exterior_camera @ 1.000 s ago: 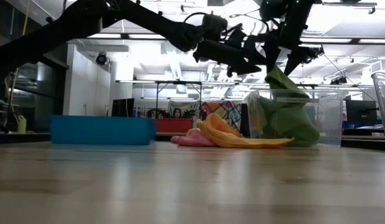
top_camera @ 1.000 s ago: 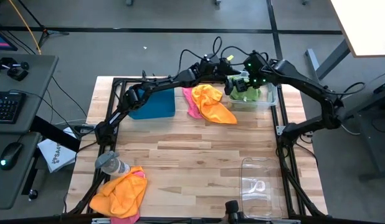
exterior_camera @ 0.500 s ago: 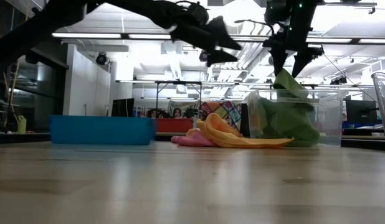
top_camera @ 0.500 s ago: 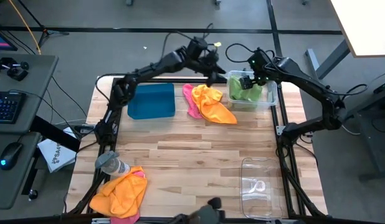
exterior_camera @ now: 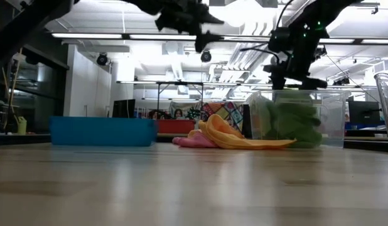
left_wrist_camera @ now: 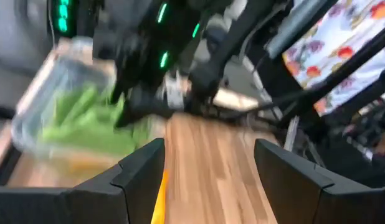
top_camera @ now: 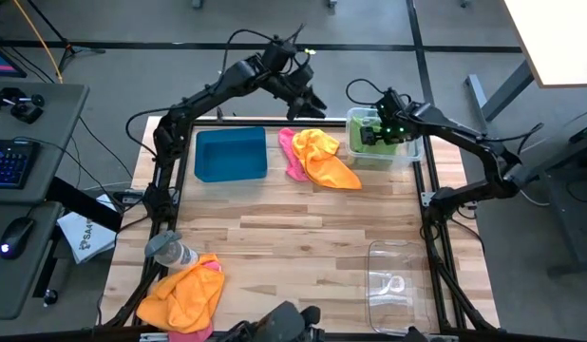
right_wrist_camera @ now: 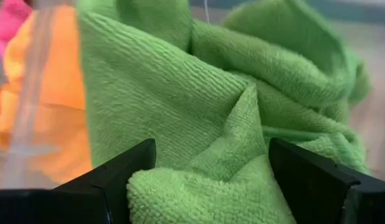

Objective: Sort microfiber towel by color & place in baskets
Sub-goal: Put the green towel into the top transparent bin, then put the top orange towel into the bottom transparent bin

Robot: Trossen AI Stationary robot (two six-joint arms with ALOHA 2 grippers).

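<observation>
- The right gripper [top_camera: 373, 135] hangs low over the clear bin [top_camera: 414, 152] at about 1 o'clock on the table; its fingers [right_wrist_camera: 111, 180] are spread wide, with nothing pinched between them, and bunched green towel [right_wrist_camera: 199, 112] fills the gap.
- The green towels [top_camera: 381, 144] lie crumpled inside that bin, whose clear wall [exterior_camera: 332, 119] shows them through it in the low view.
- The left gripper [top_camera: 311, 101] is raised in the air near 12 o'clock, beyond the table's far edge; its fingers [left_wrist_camera: 139, 180] stand apart and carry nothing.
- Just beside the bin, toward 12 o'clock, an orange towel [top_camera: 324, 158] lies draped over a pink towel [top_camera: 292, 158] on the wood.
- The teal tray [top_camera: 231, 154] sits at about 11 o'clock.
- A second clear bin [top_camera: 396, 285] rests at 5 o'clock.
- At 7 o'clock a second orange towel [top_camera: 184, 293] lies heaped over a pink one, with a grey-capped bottle [top_camera: 168, 250] just beside it.
</observation>
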